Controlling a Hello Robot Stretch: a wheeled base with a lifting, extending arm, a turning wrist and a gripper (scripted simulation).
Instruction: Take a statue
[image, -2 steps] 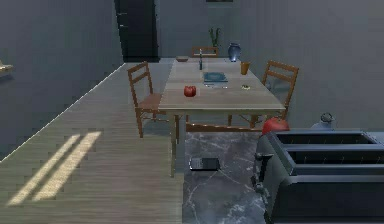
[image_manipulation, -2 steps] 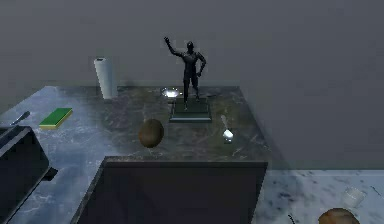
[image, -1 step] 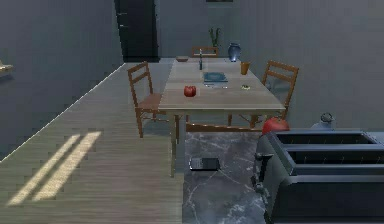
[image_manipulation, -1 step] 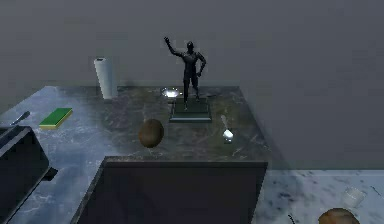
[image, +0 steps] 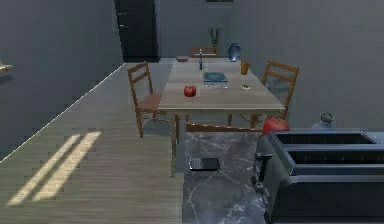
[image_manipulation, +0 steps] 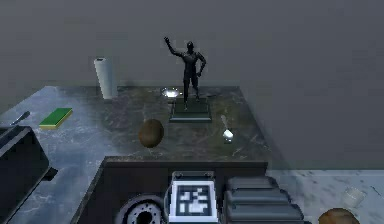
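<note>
A dark statue (image_manipulation: 188, 78) of a standing figure with one arm raised stands on a square base at the far side of a grey stone counter (image_manipulation: 100, 140) in the arm side view. At that view's bottom edge a white square with black marks (image_manipulation: 193, 200) shows, with the gripper's dark body (image_manipulation: 142, 212) right of it, low against the counter's front. Its far end cannot be made out, so I cannot tell whether it holds anything.
On the counter stand a paper towel roll (image_manipulation: 105, 77), a green sponge (image_manipulation: 57, 118), a brown oval thing (image_manipulation: 151, 133), a spoon (image_manipulation: 227, 130) and a toaster (image: 325, 165). Ahead stands a wooden dining table (image: 215, 95) with chairs (image: 146, 98), a red apple (image: 189, 91) and a dark door (image: 136, 28).
</note>
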